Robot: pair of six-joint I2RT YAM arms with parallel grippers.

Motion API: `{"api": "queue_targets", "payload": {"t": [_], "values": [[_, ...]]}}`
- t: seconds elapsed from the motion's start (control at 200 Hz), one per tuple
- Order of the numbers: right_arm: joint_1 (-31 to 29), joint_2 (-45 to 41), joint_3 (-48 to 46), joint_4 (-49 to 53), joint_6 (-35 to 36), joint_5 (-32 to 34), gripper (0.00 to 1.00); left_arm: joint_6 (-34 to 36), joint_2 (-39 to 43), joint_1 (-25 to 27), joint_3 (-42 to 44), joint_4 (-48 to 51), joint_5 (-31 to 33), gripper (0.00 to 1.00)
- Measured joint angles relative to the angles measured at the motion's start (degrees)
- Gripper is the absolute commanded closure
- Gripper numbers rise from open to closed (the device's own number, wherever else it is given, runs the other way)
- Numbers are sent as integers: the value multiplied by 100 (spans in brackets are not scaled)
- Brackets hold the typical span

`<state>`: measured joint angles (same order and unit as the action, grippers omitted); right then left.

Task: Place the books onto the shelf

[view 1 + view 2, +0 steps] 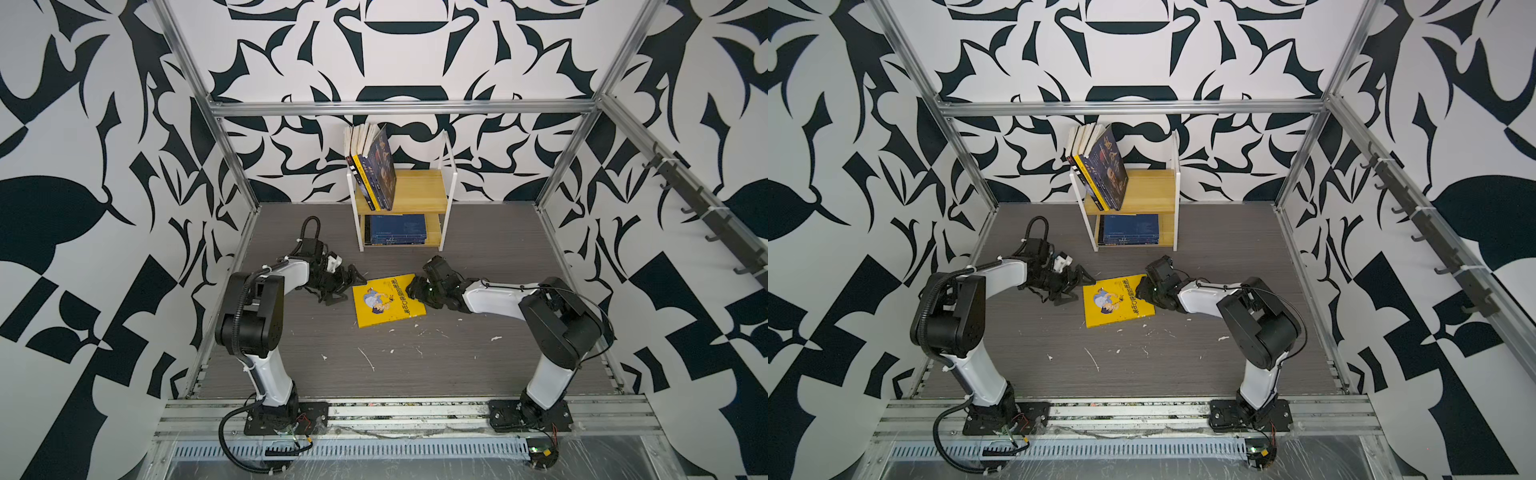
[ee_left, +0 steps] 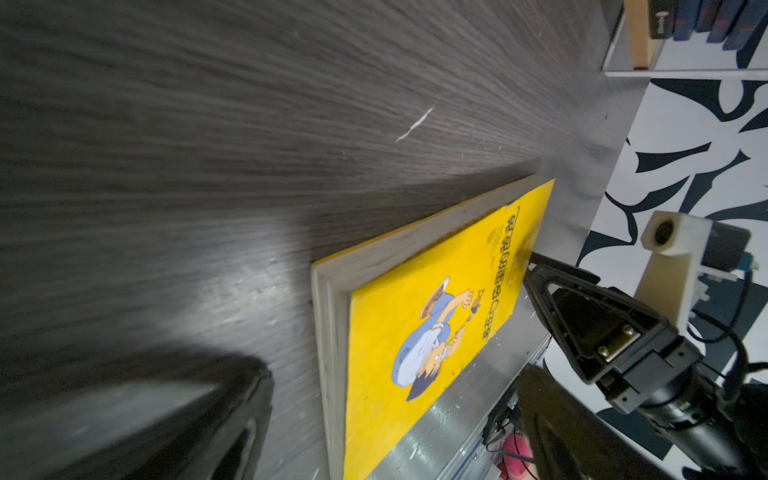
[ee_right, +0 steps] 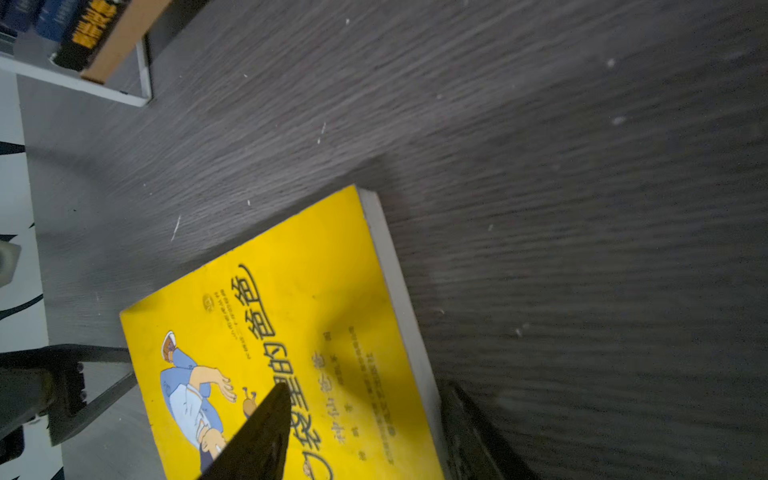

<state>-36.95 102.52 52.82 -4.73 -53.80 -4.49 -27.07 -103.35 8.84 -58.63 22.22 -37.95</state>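
Yellow book (image 1: 386, 301) between left pincer (image 1: 353, 289), right pincer (image 1: 412, 289); shelf (image 1: 419, 187) beyond

The grey wood-grain tabletop (image 1: 291, 353) bears a flat yellow book (image 1: 388, 301), the shelf (image 1: 419, 191) at its back, and white flecks (image 1: 365, 358).

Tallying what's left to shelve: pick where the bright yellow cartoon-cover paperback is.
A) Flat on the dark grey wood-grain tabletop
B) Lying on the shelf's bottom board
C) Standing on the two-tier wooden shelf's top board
A: the bright yellow cartoon-cover paperback lies flat on the dark grey wood-grain tabletop, in front of the two-tier wooden shelf.
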Motion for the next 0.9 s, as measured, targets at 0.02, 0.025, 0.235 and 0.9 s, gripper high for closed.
{"api": "queue_targets", "payload": {"t": [0.02, 0.025, 0.235, 0.9], "values": [[0, 13, 24, 7, 2, -4, 38, 2, -24, 7, -11, -7, -22, 12], [0, 22, 33, 11, 4, -7, 38, -2, -26, 9, -15, -2, -33, 12], [0, 68, 94, 20, 22, -48, 38, -39, -81, 42, -31, 7, -177, 25], [11, 90, 160, 116, 192, -74, 35, 55, 33, 24, -26, 33, -328, 100]]}}
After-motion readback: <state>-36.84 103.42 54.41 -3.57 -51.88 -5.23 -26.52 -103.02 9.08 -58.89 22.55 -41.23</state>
